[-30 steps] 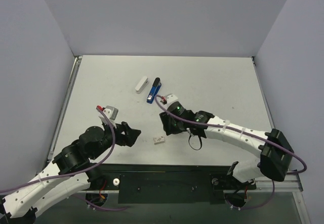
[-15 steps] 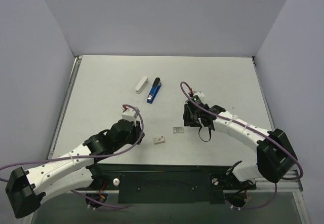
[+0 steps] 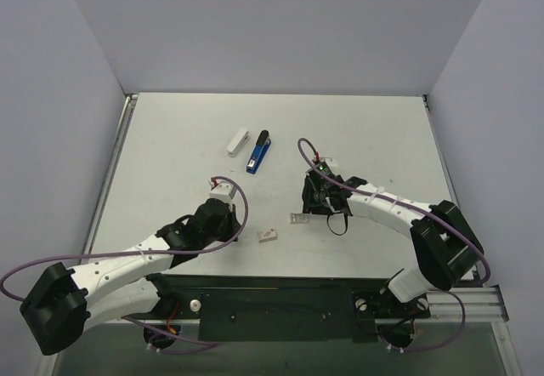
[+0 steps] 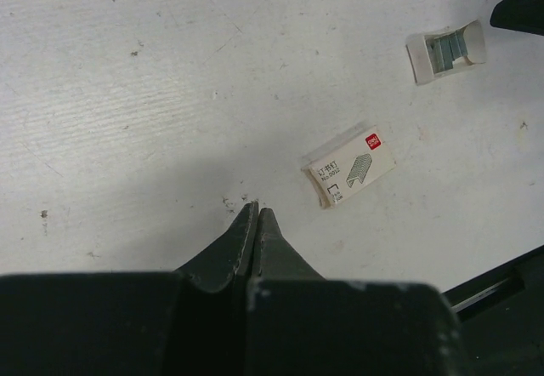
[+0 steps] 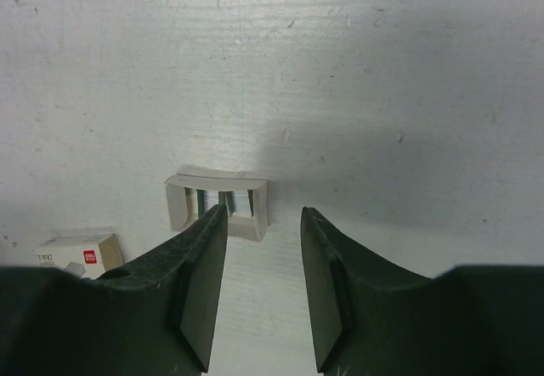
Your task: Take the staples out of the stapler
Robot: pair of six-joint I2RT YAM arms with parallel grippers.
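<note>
A blue-and-black stapler (image 3: 258, 152) and a white stapler (image 3: 239, 141) lie side by side at mid-table, far from both grippers. A small open white tray (image 5: 218, 200) holds silvery staples (image 5: 244, 199) and lies on the table just ahead of my right gripper (image 5: 262, 219), whose jaws stand open and empty. The tray (image 3: 298, 219) sits left of that right gripper (image 3: 309, 207). My left gripper (image 4: 255, 210) is shut on nothing, tips low over bare table. A closed staple box (image 4: 348, 168) lies to its upper right.
The staple box (image 3: 268, 236) lies near the table's front edge, between the left gripper (image 3: 229, 223) and the tray. The tray (image 4: 448, 48) shows at the left wrist view's top right. Grey walls surround the table on three sides.
My left arm swung in toward the staple box and its jaws went from open to shut. The right gripper left the tray on the table and drew back to the right.
</note>
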